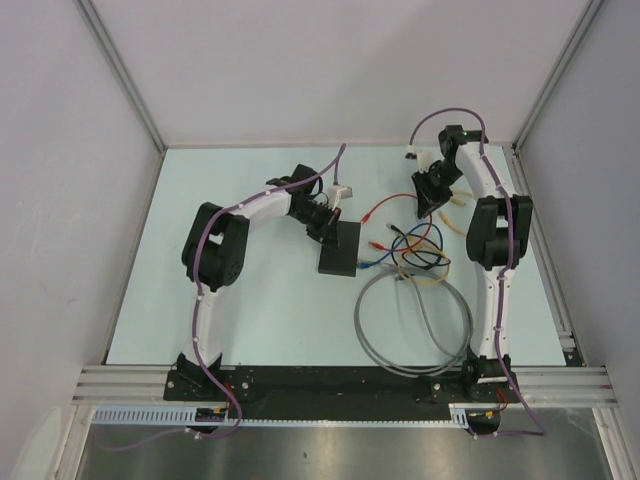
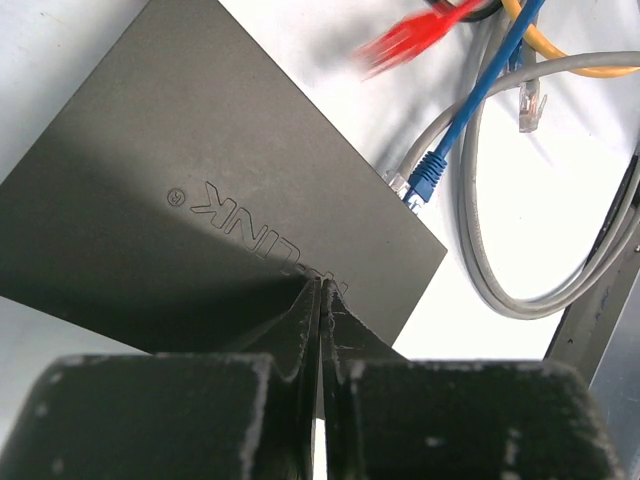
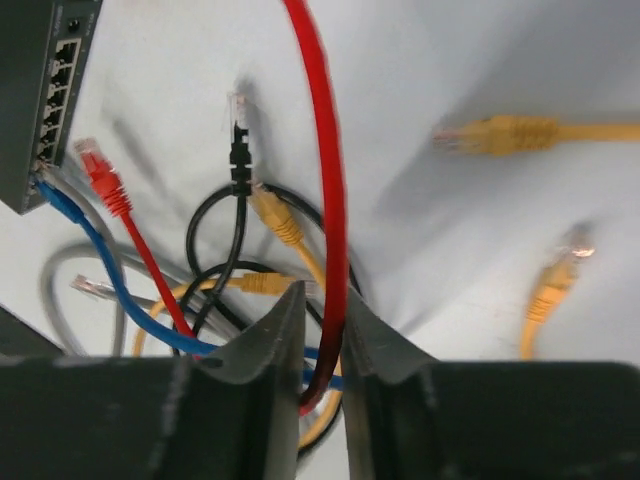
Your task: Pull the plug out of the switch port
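The switch [image 1: 340,255] is a flat black box lying mid-table. My left gripper [image 2: 322,285] is shut, and its tips press on the top of the switch [image 2: 200,180]. A blue plug [image 2: 428,178] and a grey plug [image 2: 398,181] sit at the switch's port edge. The red plug [image 3: 98,163] lies free of the ports, a little away from the switch [image 3: 35,90]; it looks blurred in the left wrist view. My right gripper [image 3: 322,300] is closed on the red cable [image 3: 325,150], well to the right of the switch and above the table [image 1: 430,200].
Loose black [image 3: 238,150] and yellow cables [image 3: 500,130] lie tangled right of the switch. A large grey cable loop [image 1: 415,320] lies towards the near edge. Walls enclose the table on three sides.
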You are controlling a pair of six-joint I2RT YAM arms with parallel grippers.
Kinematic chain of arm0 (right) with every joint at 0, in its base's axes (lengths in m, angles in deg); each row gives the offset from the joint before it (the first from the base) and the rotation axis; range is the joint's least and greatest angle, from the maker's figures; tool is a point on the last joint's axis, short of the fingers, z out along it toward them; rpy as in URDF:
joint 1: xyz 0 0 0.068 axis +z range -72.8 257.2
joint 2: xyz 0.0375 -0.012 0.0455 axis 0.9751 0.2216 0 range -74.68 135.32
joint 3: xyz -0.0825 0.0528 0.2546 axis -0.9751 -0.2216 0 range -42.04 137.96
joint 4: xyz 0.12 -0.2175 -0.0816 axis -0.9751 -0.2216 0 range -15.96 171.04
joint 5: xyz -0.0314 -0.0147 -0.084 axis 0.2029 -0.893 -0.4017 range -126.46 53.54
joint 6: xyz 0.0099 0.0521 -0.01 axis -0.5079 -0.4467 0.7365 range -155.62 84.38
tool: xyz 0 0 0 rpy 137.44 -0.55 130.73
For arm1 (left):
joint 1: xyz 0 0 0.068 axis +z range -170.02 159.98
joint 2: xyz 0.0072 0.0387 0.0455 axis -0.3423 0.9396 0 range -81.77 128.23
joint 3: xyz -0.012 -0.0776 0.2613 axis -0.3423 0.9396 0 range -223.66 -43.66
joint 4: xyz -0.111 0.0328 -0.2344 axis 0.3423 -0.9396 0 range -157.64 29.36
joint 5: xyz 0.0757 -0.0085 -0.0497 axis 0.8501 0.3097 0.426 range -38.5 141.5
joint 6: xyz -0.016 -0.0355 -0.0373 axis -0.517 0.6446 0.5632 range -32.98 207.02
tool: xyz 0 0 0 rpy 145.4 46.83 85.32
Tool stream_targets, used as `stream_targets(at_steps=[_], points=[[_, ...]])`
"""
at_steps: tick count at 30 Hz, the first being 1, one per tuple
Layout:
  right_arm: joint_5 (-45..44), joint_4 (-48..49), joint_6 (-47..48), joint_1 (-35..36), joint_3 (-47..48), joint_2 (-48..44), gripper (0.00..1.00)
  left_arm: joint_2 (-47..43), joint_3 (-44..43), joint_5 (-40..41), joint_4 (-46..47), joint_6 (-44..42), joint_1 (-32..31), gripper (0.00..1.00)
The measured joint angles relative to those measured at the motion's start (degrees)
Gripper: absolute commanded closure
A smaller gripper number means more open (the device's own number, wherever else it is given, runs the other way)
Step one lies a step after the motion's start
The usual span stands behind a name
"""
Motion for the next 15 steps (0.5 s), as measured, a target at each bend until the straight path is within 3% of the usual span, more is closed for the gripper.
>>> stream_targets(at_steps=[5,7,8,11,15], points=[[-3.6,-3.1,6.2,-0.5,15.0,4.7,0.80,0.1,0.0,-0.5,0.0,0.0,0.4,0.98],[-6.6,-3.2,8.9,-1.1,16.8,4.9,0.70,0.2,0.0,-0.8,0.0,0.0,0.5,0.98],[-8.2,-3.5,9.9,-1.4,16.9,4.9,0.59,0.3,0.0,-1.0,0.1,0.0,0.6,0.98],[-12.3,-3.9,11.8,-2.0,16.2,4.9,0.41,0.3,0.0,-1.2,0.1,0.2,0.7,0.94],[-11.8,-3.1,12.5,-3.0,15.5,4.7,0.33,0.3,0.0,-1.2,0.1,0.2,0.7,0.84]])
